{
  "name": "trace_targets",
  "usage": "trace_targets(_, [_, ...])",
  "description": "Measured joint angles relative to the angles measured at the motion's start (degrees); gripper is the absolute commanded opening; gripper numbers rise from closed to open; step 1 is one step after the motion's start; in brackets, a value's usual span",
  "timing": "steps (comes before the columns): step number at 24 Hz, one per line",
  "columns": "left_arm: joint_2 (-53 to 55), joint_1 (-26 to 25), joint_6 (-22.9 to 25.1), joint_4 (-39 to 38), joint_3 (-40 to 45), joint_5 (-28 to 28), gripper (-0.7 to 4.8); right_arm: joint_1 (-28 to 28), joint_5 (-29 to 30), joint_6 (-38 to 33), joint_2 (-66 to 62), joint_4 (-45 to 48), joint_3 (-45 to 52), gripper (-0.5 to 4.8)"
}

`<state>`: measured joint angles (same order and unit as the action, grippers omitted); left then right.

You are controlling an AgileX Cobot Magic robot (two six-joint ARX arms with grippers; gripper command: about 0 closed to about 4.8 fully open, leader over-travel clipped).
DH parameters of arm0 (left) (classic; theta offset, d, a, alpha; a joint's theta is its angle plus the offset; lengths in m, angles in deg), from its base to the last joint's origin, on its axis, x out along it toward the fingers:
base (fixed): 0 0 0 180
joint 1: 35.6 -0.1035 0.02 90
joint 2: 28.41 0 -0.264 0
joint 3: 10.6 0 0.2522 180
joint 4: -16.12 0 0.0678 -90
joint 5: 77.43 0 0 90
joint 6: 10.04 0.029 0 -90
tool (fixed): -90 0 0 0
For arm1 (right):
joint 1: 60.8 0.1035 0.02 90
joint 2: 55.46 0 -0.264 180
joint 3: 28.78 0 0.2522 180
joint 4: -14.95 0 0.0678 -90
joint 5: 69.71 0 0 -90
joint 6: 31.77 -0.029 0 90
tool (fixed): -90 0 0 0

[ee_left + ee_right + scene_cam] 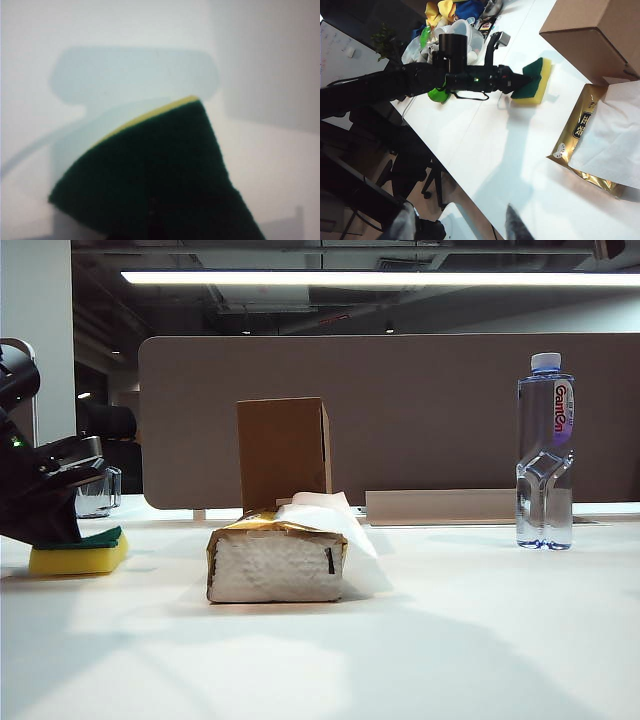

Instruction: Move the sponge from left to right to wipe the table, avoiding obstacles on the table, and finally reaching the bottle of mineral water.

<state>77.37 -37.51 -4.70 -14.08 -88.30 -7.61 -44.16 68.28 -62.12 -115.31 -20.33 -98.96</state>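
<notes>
The yellow sponge (75, 558) with its dark green top lies flat on the white table (450, 640) at the far left. My left gripper (85, 537) is shut on the sponge, and the right wrist view shows it clamped on the green end of the sponge (540, 85). The sponge's green face (160, 175) fills the lower middle of the left wrist view. The gold-and-white tissue pack (278, 560) sits mid-table, with the upright brown cardboard box (283, 452) behind it. The bottle of mineral water (545, 450) stands at the right. My right gripper (460, 225) hangs open over the table's edge, holding nothing.
A clear glass mug (97, 493) stands behind the left gripper. A brown partition (420, 410) runs along the back of the table. In the right wrist view, a dark chair (395, 165) and colourful clutter (445, 15) lie beyond the table's edge.
</notes>
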Motion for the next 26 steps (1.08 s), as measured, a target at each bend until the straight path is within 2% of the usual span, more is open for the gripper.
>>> trace_targets(5, [-6.3,0.0,0.0,0.8,8.1,-0.5,-0.06,0.2,0.0,0.0,0.0,0.0,0.0,2.34])
trace_targets(10, [-10.0,0.0,-0.2,0.5,12.3,-0.9,-0.06,0.2,0.0,0.0,0.0,0.0,0.0,2.33])
trace_targets(19, [-18.4,0.0,-5.8,4.5,23.2,-1.8,-0.06,0.2,0.0,0.0,0.0,0.0,0.0,2.34])
trace_targets(26, [-29.2,0.0,-8.7,3.6,32.9,-2.2,-0.06,0.2,0.0,0.0,0.0,0.1,0.0,2.34])
